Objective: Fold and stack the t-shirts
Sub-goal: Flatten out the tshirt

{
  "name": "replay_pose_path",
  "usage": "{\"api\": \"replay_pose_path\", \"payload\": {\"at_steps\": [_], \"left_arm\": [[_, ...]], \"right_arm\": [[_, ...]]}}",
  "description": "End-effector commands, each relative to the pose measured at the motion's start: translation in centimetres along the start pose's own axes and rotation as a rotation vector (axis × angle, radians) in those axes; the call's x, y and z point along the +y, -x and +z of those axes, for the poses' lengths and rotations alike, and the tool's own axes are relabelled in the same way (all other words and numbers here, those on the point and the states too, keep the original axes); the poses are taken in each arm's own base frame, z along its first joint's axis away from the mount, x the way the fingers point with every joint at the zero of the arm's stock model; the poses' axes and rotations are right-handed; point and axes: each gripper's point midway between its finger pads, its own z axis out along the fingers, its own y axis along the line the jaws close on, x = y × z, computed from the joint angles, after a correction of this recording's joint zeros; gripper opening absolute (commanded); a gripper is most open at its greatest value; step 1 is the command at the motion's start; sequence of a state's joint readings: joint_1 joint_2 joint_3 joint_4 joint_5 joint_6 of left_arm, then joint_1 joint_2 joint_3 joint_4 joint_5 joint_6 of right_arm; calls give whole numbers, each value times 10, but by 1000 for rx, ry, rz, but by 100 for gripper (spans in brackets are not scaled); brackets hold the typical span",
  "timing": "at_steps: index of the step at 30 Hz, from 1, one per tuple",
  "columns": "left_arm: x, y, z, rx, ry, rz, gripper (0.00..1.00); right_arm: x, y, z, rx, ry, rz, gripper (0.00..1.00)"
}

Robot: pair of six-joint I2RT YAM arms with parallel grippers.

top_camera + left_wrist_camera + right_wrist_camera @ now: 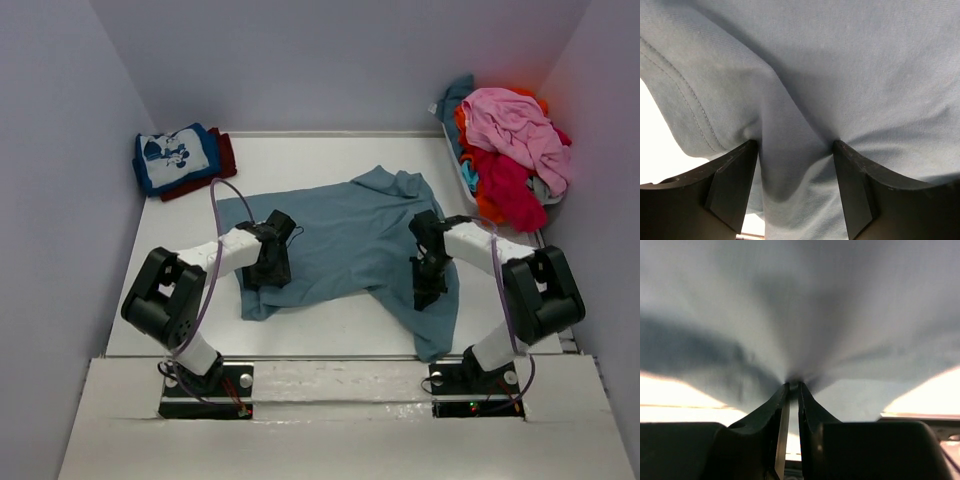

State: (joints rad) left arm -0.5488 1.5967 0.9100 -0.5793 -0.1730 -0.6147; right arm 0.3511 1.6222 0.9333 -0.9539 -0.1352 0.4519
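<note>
Your white table carries the slate-blue t-shirt, spread rumpled across its centre. At two o'clock sits a heap of tees in pink, red, orange and teal. At ten o'clock the blue printed tee lies folded on a dark red tee. Your left gripper stands apart, with a ridge of the shirt's eight-o'clock edge between its fingers. Your right gripper looks pinched together on the shirt near four o'clock, though that view is blurred.
</note>
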Motion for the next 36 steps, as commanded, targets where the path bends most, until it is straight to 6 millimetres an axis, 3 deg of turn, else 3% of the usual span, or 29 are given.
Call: {"api": "replay_pose_path", "payload": {"at_steps": [1,4,9,12,17,21,22,25,29,31,32,33,36], "left_arm": [[16,-34,-4,118,50,5,74],[9,-31,-11,117,15,-4,74],[14,-34,-15,124,27,1,75],[15,-29,-19,103,26,2,75],[3,-3,-22,52,43,29,75],[1,36,-42,-66,77,28,75],[1,53,-50,-109,109,27,75],[-10,84,-65,-184,108,19,75],[-20,112,-76,-237,97,-3,76],[-23,123,-67,-228,85,-21,76],[-24,129,-64,-231,73,-33,76],[-22,135,-60,-228,70,-45,76],[-23,147,-49,-225,63,-57,76]], "right_arm": [[9,-32,-29,-3,72,37,18],[1,-59,-42,20,79,50,18],[-4,-98,-61,47,127,110,18],[-7,-97,-68,1,132,116,18],[8,-44,-76,-135,120,111,19],[27,19,-107,-328,118,95,19],[41,43,-120,-381,138,79,20],[68,82,-139,-432,183,48,19],[81,132,-167,-565,154,34,20],[87,149,-168,-576,135,26,24],[90,171,-165,-565,131,43,25],[93,178,-161,-554,124,42,26],[89,215,-153,-547,140,92,32]]}}
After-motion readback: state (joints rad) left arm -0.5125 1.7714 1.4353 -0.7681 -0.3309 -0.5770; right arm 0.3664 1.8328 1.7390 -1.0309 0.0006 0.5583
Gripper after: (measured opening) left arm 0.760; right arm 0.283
